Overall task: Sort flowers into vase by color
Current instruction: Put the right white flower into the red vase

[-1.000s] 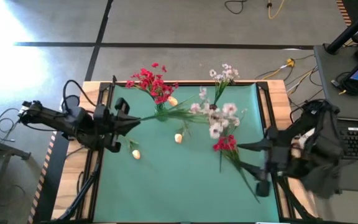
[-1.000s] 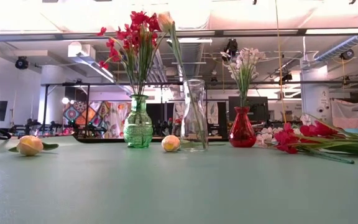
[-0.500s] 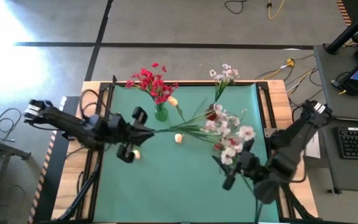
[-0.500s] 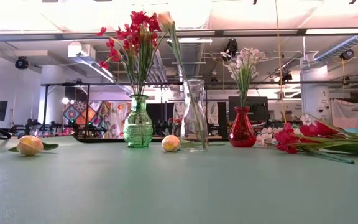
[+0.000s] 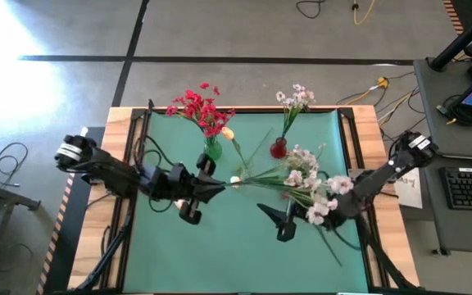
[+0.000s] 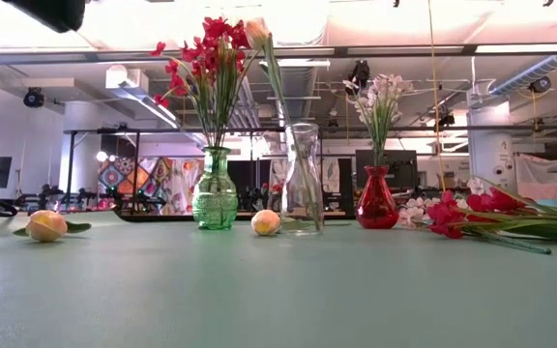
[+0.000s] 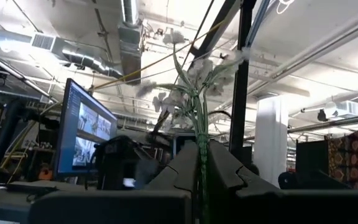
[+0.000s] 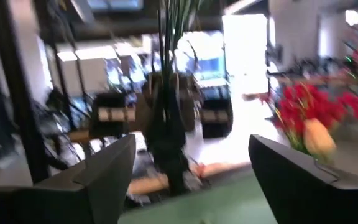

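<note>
Left claw point(image 5: 220, 187), reaching in over the worktop point(image 5: 220, 254) from its left edge, is pinched tight on the stem ends of a white spray bunch point(image 5: 310, 182); the left wrist view shows green stems clamped between its fingers point(image 7: 179, 171) w/ pale blossoms point(image 7: 188, 78) fanning out beyond. Bunch is held up roughly level, heads pointing toward the right side.

Just behind the claw tip: green vase point(image 5: 211, 149) full of red flowers point(image 5: 197, 108). A cream rosebud point(image 5: 234, 180) shows by the claw tip; the low view has two buds lying loose on the mat point(image 6: 46, 225), point(image 6: 265, 222), plus a clear vase point(image 6: 303, 179) w/ one cream bud stem in it. Next right: red vase point(image 5: 279, 148) holding a few white sprays point(image 5: 295, 97).

Right claw point(image 5: 275, 220) sits under the blossom end of the bunch, fingers point(image 8: 98, 180) spread wide, gripping nothing. Loose red stems point(image 6: 472, 215) lie at the worktop's right end.

Step, as I read it: white bunch is mid-transfer, bound for the red vase since that's where whites already are. Next move prob. needs the bunch tipped stems-down, and lined up over the narrow neck; right claw could steady the stems lower down. Reds + buds not yet sorted.
</note>
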Motion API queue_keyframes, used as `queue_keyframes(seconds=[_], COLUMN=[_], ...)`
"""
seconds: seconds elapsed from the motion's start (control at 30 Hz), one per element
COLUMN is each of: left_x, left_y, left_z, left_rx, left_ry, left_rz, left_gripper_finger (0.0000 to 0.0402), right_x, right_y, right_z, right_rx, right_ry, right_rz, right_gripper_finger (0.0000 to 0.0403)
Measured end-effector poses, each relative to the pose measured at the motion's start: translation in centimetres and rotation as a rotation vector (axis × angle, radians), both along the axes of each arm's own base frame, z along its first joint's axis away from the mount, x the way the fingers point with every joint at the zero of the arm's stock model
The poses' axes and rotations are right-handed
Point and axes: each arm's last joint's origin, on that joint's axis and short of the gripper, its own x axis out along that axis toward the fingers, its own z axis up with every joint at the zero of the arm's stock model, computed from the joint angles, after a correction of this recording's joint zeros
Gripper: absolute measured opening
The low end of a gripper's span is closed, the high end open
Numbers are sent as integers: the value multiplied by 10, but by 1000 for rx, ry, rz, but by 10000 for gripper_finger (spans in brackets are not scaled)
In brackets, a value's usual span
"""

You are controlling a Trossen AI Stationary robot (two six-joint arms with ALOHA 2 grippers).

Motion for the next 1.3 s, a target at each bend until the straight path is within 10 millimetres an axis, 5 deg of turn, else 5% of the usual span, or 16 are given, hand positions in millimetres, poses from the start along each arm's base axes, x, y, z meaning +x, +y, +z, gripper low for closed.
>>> queue_keyframes(seconds=[0.37,0.77,1.3], left_x=[24,48,47], left_y=[-7,-13,-13], left_z=[-28,-48,-49], left_rx=[-6,10,-2], left_ry=[2,60,72], left_rz=[-3,2,-8], left_gripper_finger=[0,0,28], right_x=[14,15,16], right_y=[-39,-41,-40], right_z=[-13,-10,-12], right_rx=[-118,-169,-146], right_ry=[-125,-171,-148], right_rz=[134,176,188], right_gripper_finger=[327,323,116])
